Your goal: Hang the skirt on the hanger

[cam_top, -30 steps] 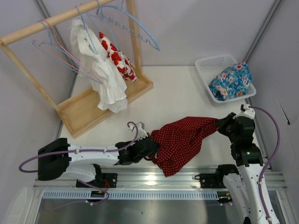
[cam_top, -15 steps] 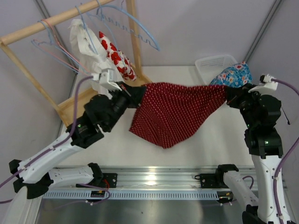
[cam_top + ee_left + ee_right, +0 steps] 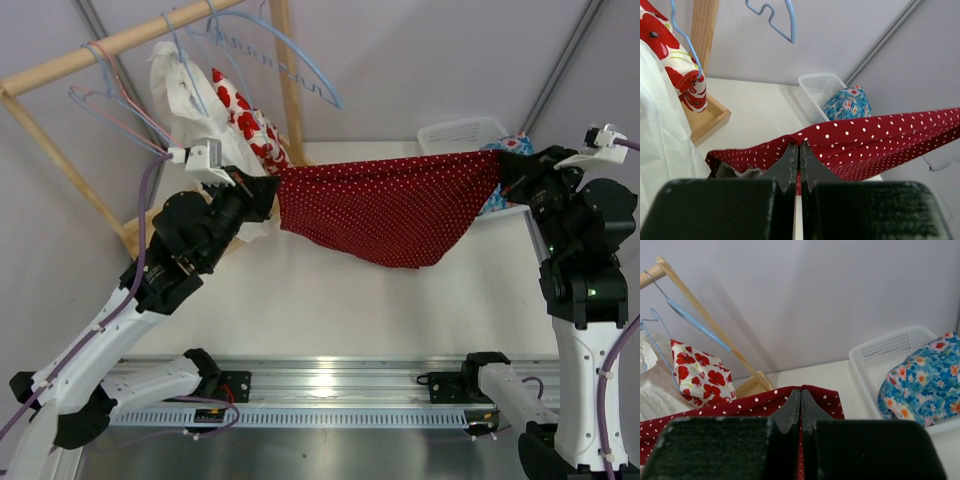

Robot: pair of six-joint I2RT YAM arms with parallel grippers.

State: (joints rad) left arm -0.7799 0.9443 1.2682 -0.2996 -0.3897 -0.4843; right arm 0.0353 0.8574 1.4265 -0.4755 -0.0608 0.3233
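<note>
The skirt (image 3: 390, 215) hangs in the air above the surface (image 3: 330, 300), stretched between the two arms with its lower edge sagging in the middle. The left end effector (image 3: 265, 190) is clamped tight on one corner, and the right end effector (image 3: 505, 165) is clamped on the other, near the basket (image 3: 450, 135). The hanger (image 3: 110, 118) hangs on the wooden rack (image 3: 120, 40), well to the left of the skirt and apart from it.

The step in hand looks like swinging the skirt up to spread it before laying it on the surface. To do it well, both arms should travel together so the top edge neither slackens nor pulls out of a grip. The left arm needs care, since the white garment (image 3: 185, 95) hangs just beside it and could snag.
</note>
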